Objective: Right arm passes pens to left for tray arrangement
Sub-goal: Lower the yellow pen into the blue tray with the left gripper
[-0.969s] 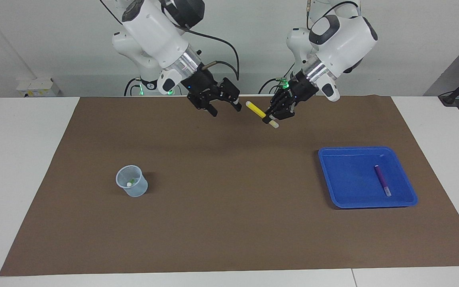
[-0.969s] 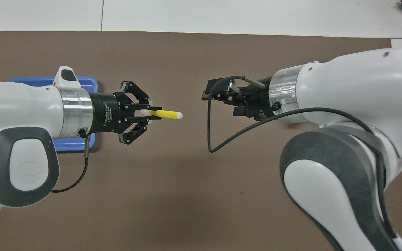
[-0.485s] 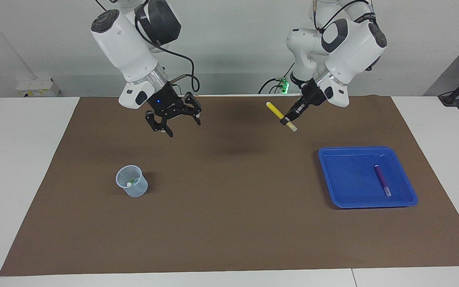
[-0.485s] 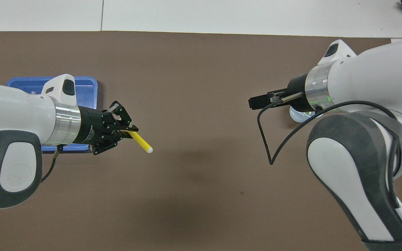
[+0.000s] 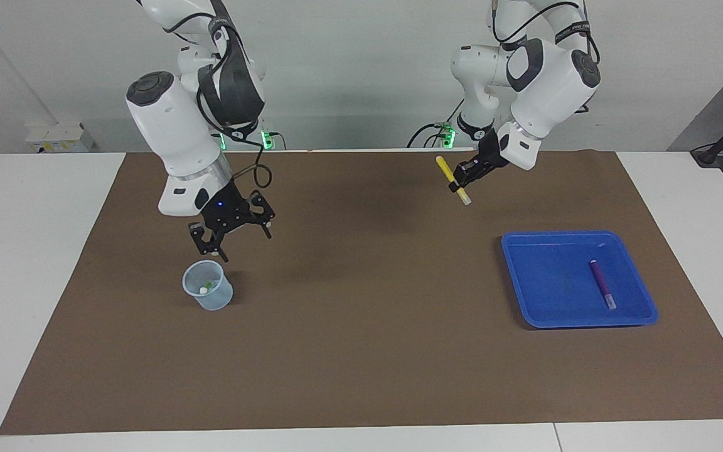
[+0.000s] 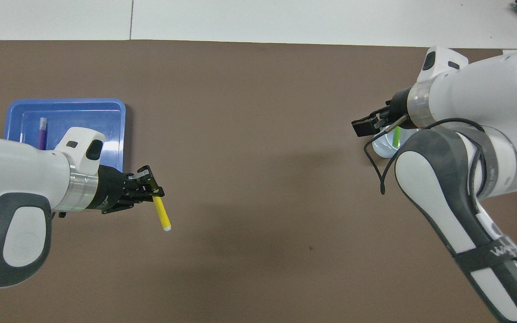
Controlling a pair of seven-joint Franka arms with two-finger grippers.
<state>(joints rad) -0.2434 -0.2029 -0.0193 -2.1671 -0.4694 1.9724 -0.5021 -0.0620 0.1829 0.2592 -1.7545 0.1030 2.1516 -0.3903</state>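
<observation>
My left gripper (image 5: 460, 182) (image 6: 152, 194) is shut on the yellow pen (image 5: 444, 168) (image 6: 161, 215) and holds it tilted in the air over the brown mat, just off the corner of the blue tray (image 5: 578, 235) (image 6: 83, 116). The purple pen (image 5: 602, 284) (image 6: 42, 138) lies in the tray. My right gripper (image 5: 236, 238) (image 6: 366, 128) hangs open and empty just above the translucent cup (image 5: 208, 285) (image 6: 385, 147). The green pen (image 5: 208, 287) (image 6: 396, 137) stands inside that cup.
A brown mat (image 5: 361, 351) covers most of the white table. The cup stands toward the right arm's end and the tray toward the left arm's end. A black cable (image 6: 375, 170) loops below the right wrist.
The right gripper, open, has swung away from the yellow pen and come down over the cup. The left gripper has carried the yellow pen toward the tray and turned it.
</observation>
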